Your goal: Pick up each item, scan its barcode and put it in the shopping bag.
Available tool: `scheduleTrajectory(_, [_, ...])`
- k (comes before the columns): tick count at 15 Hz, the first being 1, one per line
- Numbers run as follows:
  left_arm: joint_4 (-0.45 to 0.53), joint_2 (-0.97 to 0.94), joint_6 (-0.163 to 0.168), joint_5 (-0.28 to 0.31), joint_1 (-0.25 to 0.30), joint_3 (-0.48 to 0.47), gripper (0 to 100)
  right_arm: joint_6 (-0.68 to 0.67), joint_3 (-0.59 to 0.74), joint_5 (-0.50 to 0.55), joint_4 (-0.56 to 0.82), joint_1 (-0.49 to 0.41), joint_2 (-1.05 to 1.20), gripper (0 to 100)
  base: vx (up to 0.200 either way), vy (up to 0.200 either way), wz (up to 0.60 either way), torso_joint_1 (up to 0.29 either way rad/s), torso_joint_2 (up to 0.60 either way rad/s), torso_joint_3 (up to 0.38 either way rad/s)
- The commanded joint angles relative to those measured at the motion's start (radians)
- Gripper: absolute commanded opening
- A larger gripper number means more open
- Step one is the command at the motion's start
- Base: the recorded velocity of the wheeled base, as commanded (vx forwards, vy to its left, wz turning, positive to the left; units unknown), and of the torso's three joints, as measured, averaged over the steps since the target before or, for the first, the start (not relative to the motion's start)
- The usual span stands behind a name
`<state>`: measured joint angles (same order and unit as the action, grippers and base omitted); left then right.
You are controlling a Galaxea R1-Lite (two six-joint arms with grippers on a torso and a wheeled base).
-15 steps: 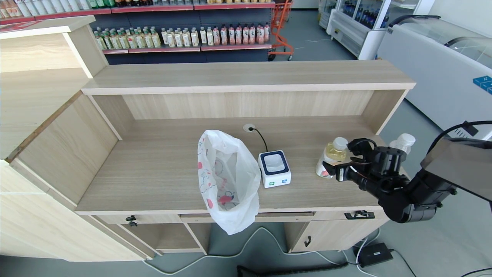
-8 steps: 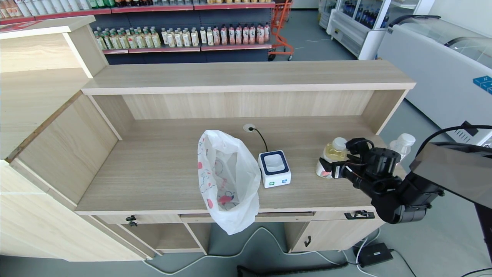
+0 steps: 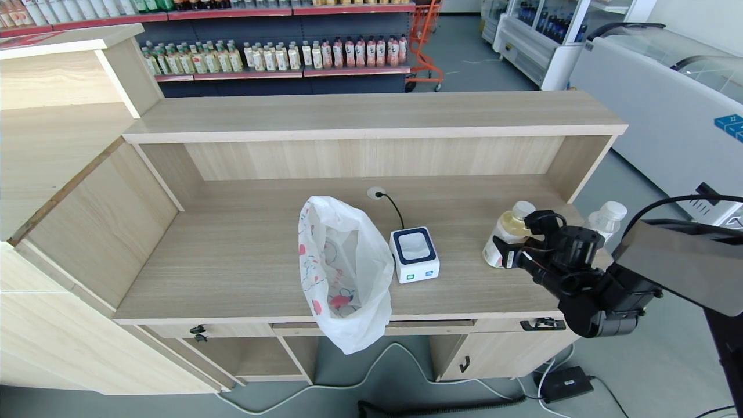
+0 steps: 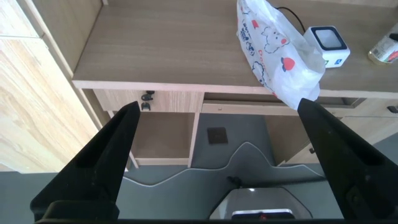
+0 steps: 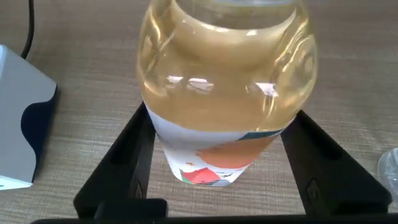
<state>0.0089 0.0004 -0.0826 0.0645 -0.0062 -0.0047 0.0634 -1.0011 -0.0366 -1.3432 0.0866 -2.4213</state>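
Right of the scanner (image 3: 414, 253) on the surface (image 3: 244, 255), the right claw (image 3: 504, 248) now grips the yellow-drink bottle (image 3: 509, 229), which has just shifted away from the scanner, suggesting pickup of 1 item has begun.

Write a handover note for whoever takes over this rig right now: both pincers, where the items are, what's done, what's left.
Left pincer: open, empty, low in front of the light wooden counter.
Right pincer: shut on the clear plastic bottle of yellow drink with a white cap at the counter's right end; the bottle is tilted.
White and dark blue box scanner: mid-counter. White plastic shopping bag with red prints: to its left, draped over the front edge, no item seen inside.
Second clear white-capped bottle: upright behind the right arm.
Done: first bottle gripped.
Left: lift, scan and bag it, then the second bottle.
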Motion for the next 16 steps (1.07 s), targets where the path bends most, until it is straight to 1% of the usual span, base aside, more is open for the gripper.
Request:
scheduleTrajectory(1, [0.000,0.000,0.000,-0.002,0.000,0.000,100,0.003,-0.013,0.000,-0.001,0.001,-0.012,0,0.000,0.000,0.00,0.000,0.00,0.000])
scheduleTrajectory(7, [0.000,0.000,0.000,0.000,0.000,0.000,100,0.015,-0.013,-0.002,-0.021,-0.018,-0.004,0,0.000,0.000,0.00,0.000,0.00,0.000])
scheduleTrajectory(10, [0.000,0.000,0.000,0.000,0.000,0.000,100,0.059,-0.039,-0.002,-0.019,-0.041,-0.015,0,0.000,0.000,0.00,0.000,0.00,0.000])
scheduleTrajectory(14, [0.000,0.000,0.000,0.000,0.000,0.000,100,0.069,-0.056,0.001,-0.021,-0.030,-0.022,0,0.000,0.000,0.00,0.000,0.00,0.000])
scheduleTrajectory(15, [0.000,0.000,0.000,0.000,0.000,0.000,100,0.069,-0.053,0.014,-0.022,-0.021,-0.021,0,0.000,0.000,0.00,0.000,0.00,0.000])
scheduleTrajectory(16, [0.000,0.000,0.000,0.000,0.000,0.000,100,0.070,-0.050,0.047,-0.021,-0.018,-0.021,0,0.000,0.000,0.00,0.000,0.00,0.000])
